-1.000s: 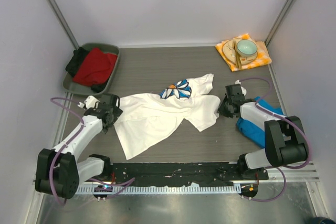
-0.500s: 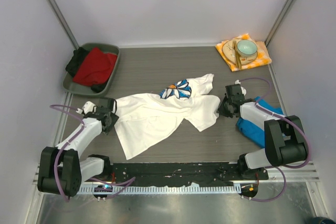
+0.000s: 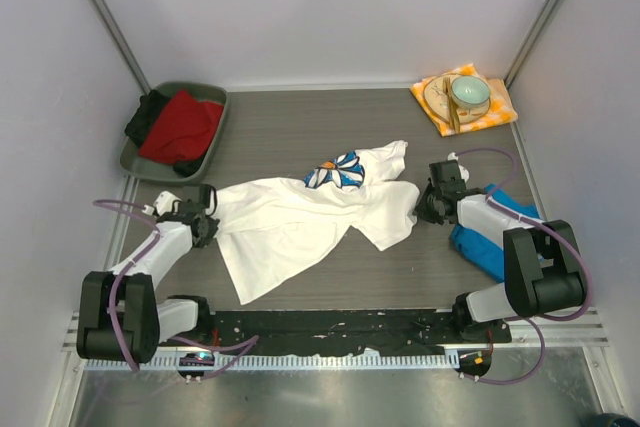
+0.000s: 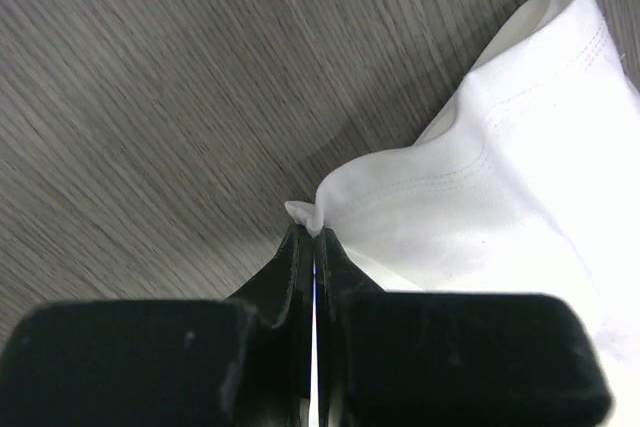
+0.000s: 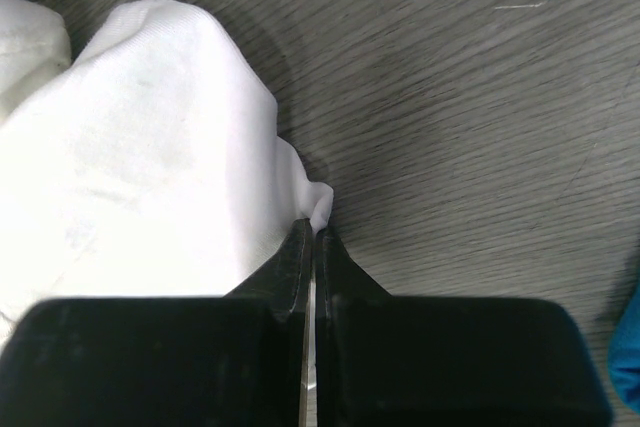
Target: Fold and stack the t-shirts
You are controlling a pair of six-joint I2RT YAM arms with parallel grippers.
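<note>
The white t-shirt (image 3: 300,222) with a blue daisy print (image 3: 338,173) lies crumpled across the middle of the table. My left gripper (image 3: 210,215) is shut on the shirt's left edge; in the left wrist view a small tuft of white cloth (image 4: 305,215) pokes out past the closed fingertips (image 4: 297,247). At the shirt's right side, my right gripper (image 3: 418,209) is shut on a pinch of the white shirt (image 5: 318,202). The blue t-shirt (image 3: 478,242) lies folded under the right arm, partly hidden by it.
A grey bin (image 3: 203,162) holding red and black cloth stands at the back left. At the back right, an orange checked napkin (image 3: 490,112) carries a plate and a pale green bowl (image 3: 469,93). Side walls stand close to both arms.
My left gripper came down to the shirt's left edge and closed on it. The right gripper has kept its hold, unmoved.
</note>
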